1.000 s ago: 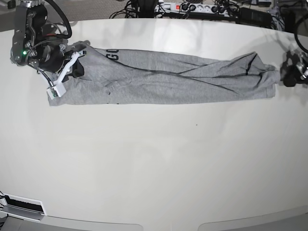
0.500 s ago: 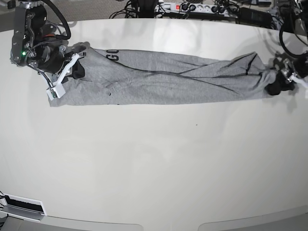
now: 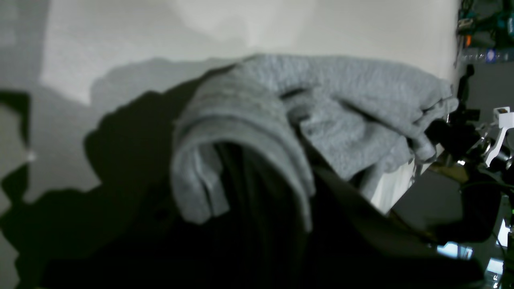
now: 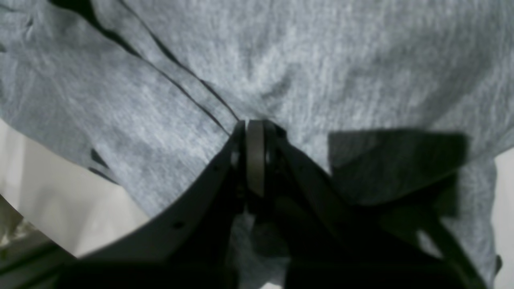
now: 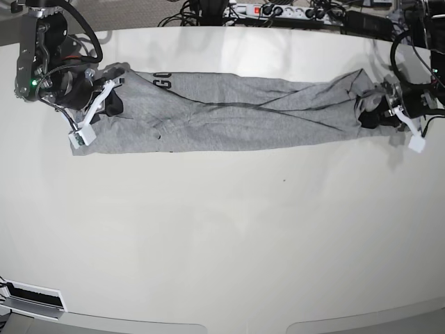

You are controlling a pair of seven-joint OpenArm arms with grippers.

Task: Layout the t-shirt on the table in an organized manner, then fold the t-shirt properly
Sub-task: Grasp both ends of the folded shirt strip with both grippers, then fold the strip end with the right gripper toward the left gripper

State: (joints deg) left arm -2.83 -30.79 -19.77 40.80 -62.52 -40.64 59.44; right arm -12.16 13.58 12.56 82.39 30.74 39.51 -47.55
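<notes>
Stretching across the far half of the table (image 5: 222, 236), the grey t-shirt (image 5: 236, 111) lies as a long, narrow band running side to side, creased along its length, with a bit of black lettering showing near one end. Its near edge is fairly straight; its far edge lies close to the table's curved back rim, where power strips (image 5: 292, 12) and cables crowd the space beyond. The whole near half of the tabletop is bare, glossy off-white, leaving wide room to spread the cloth toward the viewer.

The right gripper (image 5: 111, 94), at the base view's left end of the shirt, is clamped on the fabric; its wrist camera shows the jaws pressed together with grey cloth pinched at the tips (image 4: 254, 124). The left gripper (image 5: 372, 115) sits at the opposite end, on the bunched cloth there. Its wrist camera shows a rolled hem of grey fabric (image 3: 257, 132) right against the dark fingers, but I cannot tell whether the jaws have closed on it.

Compared with a second ago, the left gripper has moved in from beyond the shirt's end onto the cloth, and that end has pulled slightly inward and bunched. The right gripper has kept its hold in much the same place.
</notes>
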